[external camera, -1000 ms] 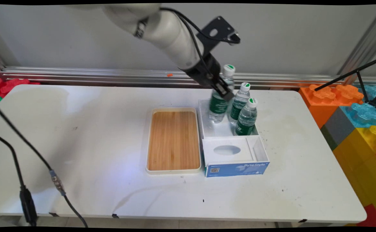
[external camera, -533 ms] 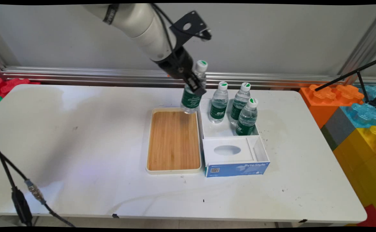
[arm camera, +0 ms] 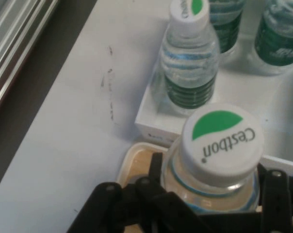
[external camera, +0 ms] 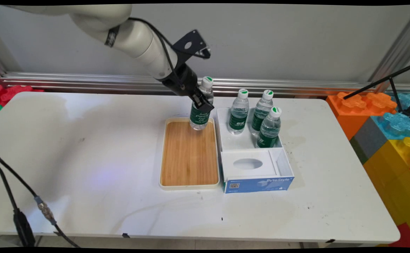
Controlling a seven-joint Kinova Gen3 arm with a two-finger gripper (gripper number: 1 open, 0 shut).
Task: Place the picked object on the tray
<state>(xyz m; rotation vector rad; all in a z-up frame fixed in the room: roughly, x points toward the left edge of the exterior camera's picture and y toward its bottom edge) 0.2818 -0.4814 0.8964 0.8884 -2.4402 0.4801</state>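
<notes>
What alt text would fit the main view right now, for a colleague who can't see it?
The hand grips a green-labelled water bottle upright at the far end of a wooden tray. Three more bottles stand in the open white box just right of it, on a white table.

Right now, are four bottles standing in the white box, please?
No, three bottles stand in the white box; the gripper holds a fourth bottle over the wooden tray.

Four water bottles (external camera: 200,105), one tray (external camera: 189,154), one box (external camera: 254,165)

Green-labelled bottle (external camera: 200,112), bamboo-brown tray (external camera: 189,154)
</notes>
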